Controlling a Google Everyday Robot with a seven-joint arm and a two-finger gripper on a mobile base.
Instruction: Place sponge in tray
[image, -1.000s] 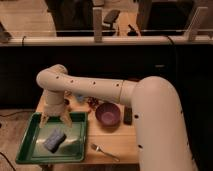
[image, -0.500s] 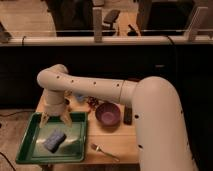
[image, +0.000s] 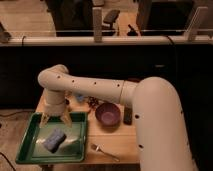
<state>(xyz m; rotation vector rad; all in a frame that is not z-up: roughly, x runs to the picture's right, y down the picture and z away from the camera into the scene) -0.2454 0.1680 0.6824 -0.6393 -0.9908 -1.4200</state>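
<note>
The blue-grey sponge (image: 54, 139) lies inside the dark-green tray (image: 30, 131), on its glossy bottom, left of centre. The tray sits on the left end of the small wooden table (image: 117, 142). My gripper (image: 55, 120) hangs over the tray's back part, just above and behind the sponge and apart from it. Its two fingers (image: 66, 120) are spread, with nothing between them.
A purple bowl (image: 107, 114) stands right of the tray. A dark flat object (image: 128, 115) lies beside the bowl. A fork (image: 102, 151) lies near the table's front edge. Small items (image: 82, 101) sit at the back of the table. My white arm (image: 155, 125) fills the right side.
</note>
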